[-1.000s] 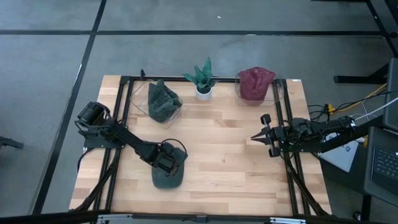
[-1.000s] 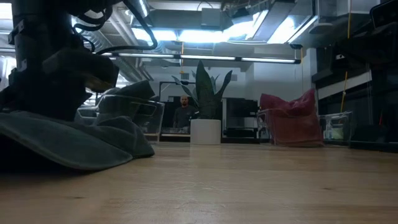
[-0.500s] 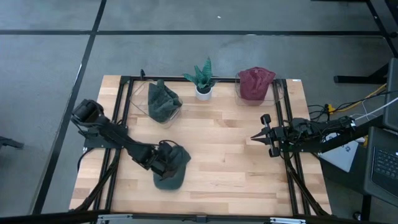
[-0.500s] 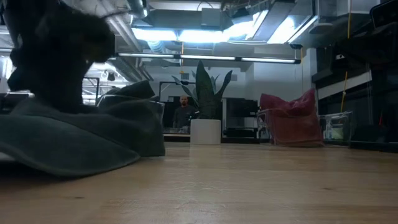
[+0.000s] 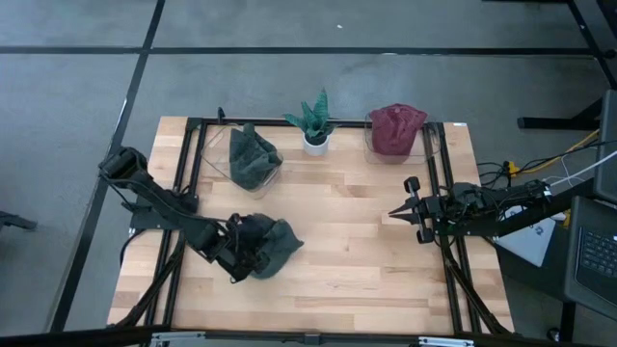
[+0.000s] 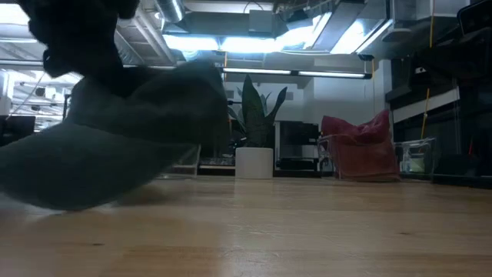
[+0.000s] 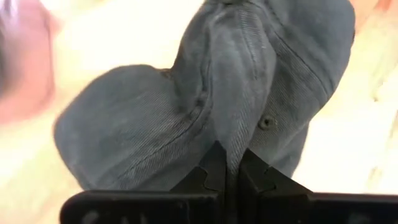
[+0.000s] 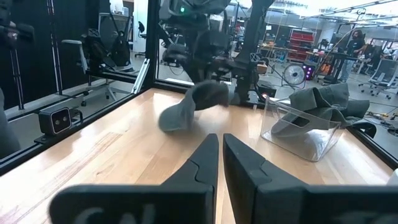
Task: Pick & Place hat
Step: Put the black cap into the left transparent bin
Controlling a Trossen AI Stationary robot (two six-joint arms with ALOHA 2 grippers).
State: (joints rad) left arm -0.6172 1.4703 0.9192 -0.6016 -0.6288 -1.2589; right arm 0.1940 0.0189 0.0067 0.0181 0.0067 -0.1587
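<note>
A dark grey-green hat (image 5: 273, 246) hangs off my left gripper (image 5: 241, 256), which is shut on it over the table's near left part. The left wrist view shows its crown (image 7: 205, 106) bunched before the fingers. The low view shows the hat (image 6: 115, 138) raised and tilted. My right gripper (image 5: 393, 213) waits shut at the table's right side, holding nothing. A second grey hat (image 5: 254, 157) lies in a clear bin at the far left. My left gripper pinches a raised fold of the hat's crown (image 7: 233, 140) between its two fingers (image 7: 210, 167), close to an eyelet (image 7: 266, 122). The fingers slant down from the table's left side. The hat hangs tilted beyond them, its brim end (image 8: 173, 119) lowest; whether that end touches the table I cannot tell.
A potted plant (image 5: 316, 125) stands at the far edge's middle. To its right, a clear bin holds a dark red cloth item (image 5: 395, 130). Black rails (image 5: 193, 173) run along the table's left and right sides. Bare wood (image 5: 347, 251) lies between the two grippers.
My left gripper has risen, rolling as it went. The hat, which lay flat on the table, has come up with it, bunched and tilted, and has shifted toward the far edge.
</note>
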